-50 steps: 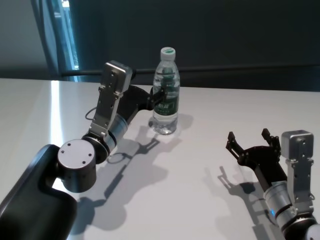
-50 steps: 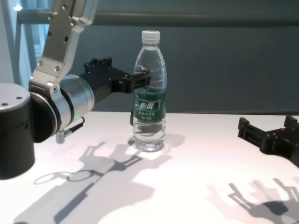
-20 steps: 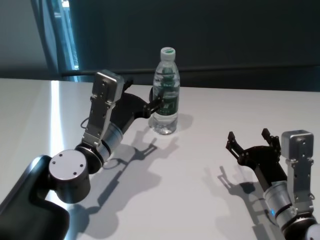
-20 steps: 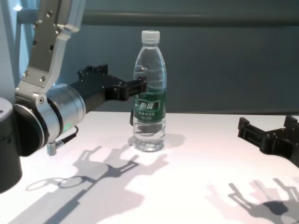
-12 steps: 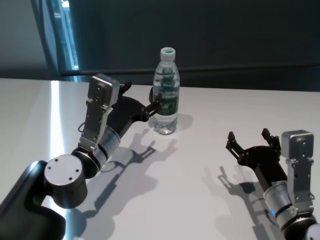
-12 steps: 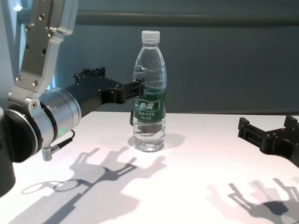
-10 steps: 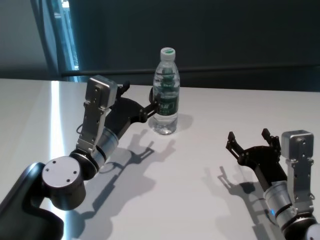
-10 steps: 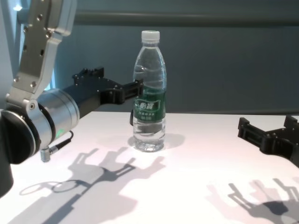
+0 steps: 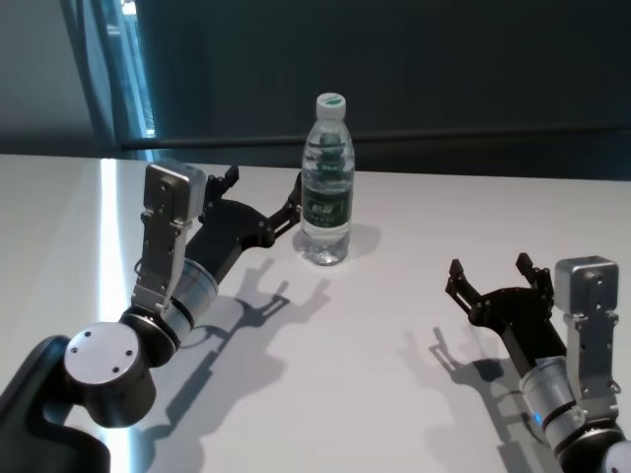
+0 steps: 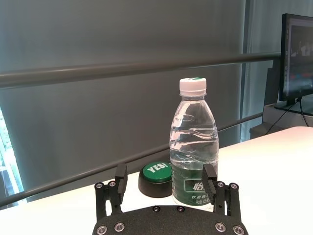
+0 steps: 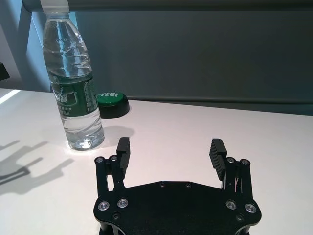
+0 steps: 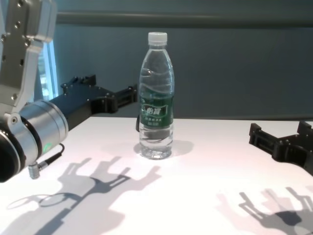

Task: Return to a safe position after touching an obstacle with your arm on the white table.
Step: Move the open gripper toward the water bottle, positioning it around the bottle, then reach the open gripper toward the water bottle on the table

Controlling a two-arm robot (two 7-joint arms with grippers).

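The obstacle, a clear water bottle (image 9: 326,187) with a white cap and a dark green label, stands upright near the far middle of the white table (image 9: 394,325). My left gripper (image 9: 261,185) hangs open just left of the bottle (image 12: 156,98), with a small gap between its nearer fingertip and the label. In the left wrist view the bottle (image 10: 194,147) rises beyond the open left gripper (image 10: 165,172), close to one finger. My right gripper (image 9: 490,268) rests open and empty low over the table at the near right, well apart from the bottle (image 11: 73,88).
A round green button (image 11: 111,101) on a black base sits on the table just behind the bottle. A dark wall with a rail runs along the table's far edge. A monitor (image 10: 297,54) stands off to one side.
My left arm has drawn back leftward and toward my body, so its fingers have left the bottle's side. The bottle stays upright in place. The right arm has not moved.
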